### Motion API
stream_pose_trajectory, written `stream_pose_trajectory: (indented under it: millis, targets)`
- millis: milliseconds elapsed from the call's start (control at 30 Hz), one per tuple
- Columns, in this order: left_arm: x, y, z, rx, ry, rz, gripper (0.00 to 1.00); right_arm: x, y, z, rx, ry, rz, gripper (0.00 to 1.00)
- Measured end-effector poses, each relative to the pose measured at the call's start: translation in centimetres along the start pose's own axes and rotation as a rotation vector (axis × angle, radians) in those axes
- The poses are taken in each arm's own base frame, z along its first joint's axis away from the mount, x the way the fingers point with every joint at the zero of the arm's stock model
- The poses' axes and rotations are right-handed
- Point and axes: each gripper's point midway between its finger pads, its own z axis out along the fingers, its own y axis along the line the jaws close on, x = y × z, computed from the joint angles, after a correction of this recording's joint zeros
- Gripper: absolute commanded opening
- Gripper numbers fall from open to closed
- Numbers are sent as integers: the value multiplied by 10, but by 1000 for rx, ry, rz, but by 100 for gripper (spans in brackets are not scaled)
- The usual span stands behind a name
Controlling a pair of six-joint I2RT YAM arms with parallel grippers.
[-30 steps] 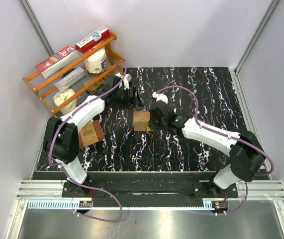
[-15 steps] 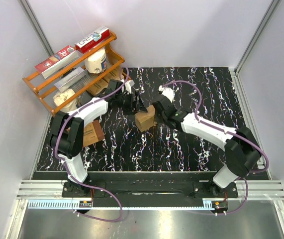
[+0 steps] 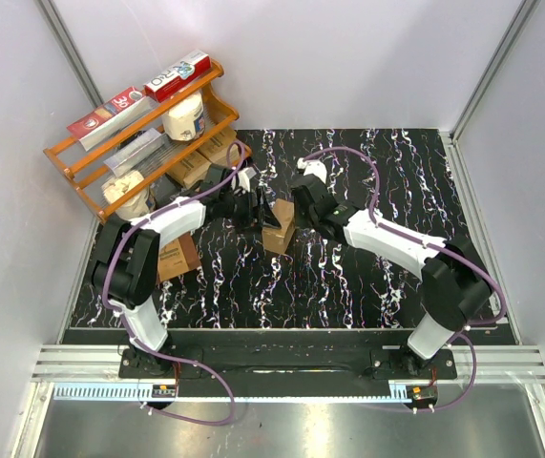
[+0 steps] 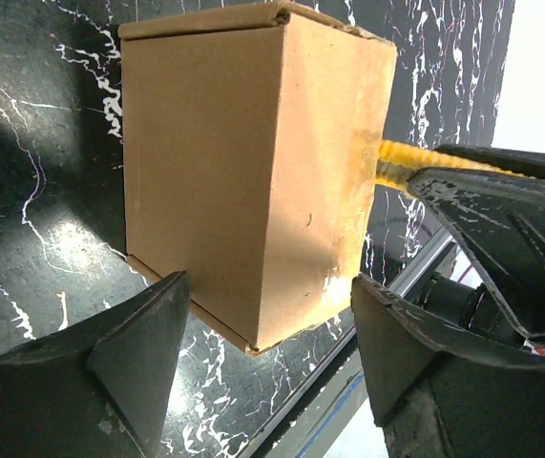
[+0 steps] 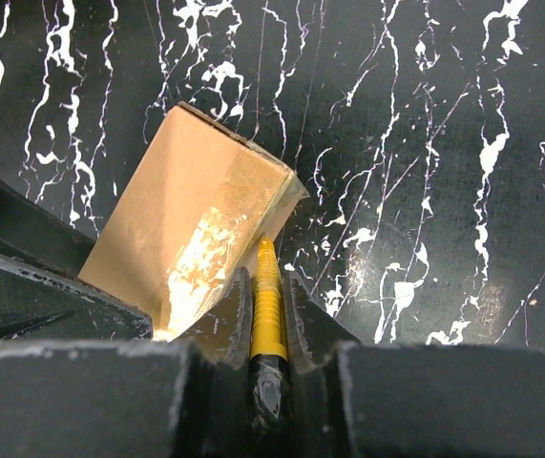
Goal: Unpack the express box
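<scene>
Between the left gripper's (image 4: 270,286) fingers sits the express box (image 4: 243,172); jaws are spread to box width, both tips against its near lower corners, so it reads as a clamp bracing the box.
Right gripper (image 5: 267,284) is closed tight on a thin yellow tool (image 5: 267,320); the tool tip is at the glossy taped edge of the box, on the side away from the left arm.
Box is mid-table on the black marbled mat (image 3: 387,172), tipped off square, flaps closed as far as I can see.
Wooden rack (image 3: 81,153) and the darker labelled box (image 3: 175,256) are off to the left, not involved.

Step, my read: opening the seal, tape not yet cut.
Next move needs the tool tip kept on the tape line and drawn along it while the left holds firm; a weak brace lets the box skid or pivot.

Versus a second ago: the box was flat and square with the left gripper standing off behind it; now the left has closed in, the right has moved toward the back along the box's side, and the box has turned and tilted.
</scene>
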Motion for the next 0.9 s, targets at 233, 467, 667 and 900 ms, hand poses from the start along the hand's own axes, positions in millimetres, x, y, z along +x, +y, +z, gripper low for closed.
stream_pose_trajectory:
  millis: [233,467,667,900]
  targets:
    - [-10,-8,-5,-7,-16,28,76,-1,4,-10,-56,6,-77,0]
    - [-32,-20,-11,-16,-53,79,66,-19,15,-59,-228,-52,-195,0]
    - [-33,-9,-6,-54,-34,88,59,-27,37,-100,-437,-103,-320,0]
    - [-23,7,-4,-95,13,88,52,-17,51,-106,-561,-96,-458,0]
